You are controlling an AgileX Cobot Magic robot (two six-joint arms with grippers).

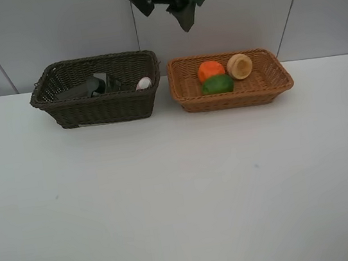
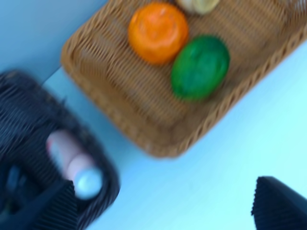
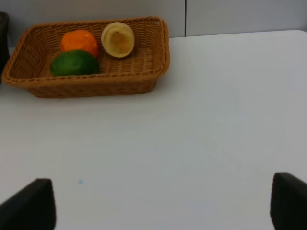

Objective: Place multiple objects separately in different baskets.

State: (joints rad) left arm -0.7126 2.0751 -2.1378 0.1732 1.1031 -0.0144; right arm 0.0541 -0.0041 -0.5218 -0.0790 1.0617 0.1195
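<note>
Fruit's sorted: orange (image 1: 210,69), lime (image 1: 217,84), peach (image 1: 239,66) in tan basket (image 1: 184,90), bottles in dark basket (image 1: 106,107). Surface (image 1: 183,194) looks bare, so just retract high over the rims; both end effectors spread, holding nothing

Two baskets (image 1: 98,108) (image 1: 233,96) side by side on table (image 1: 184,200)
</note>
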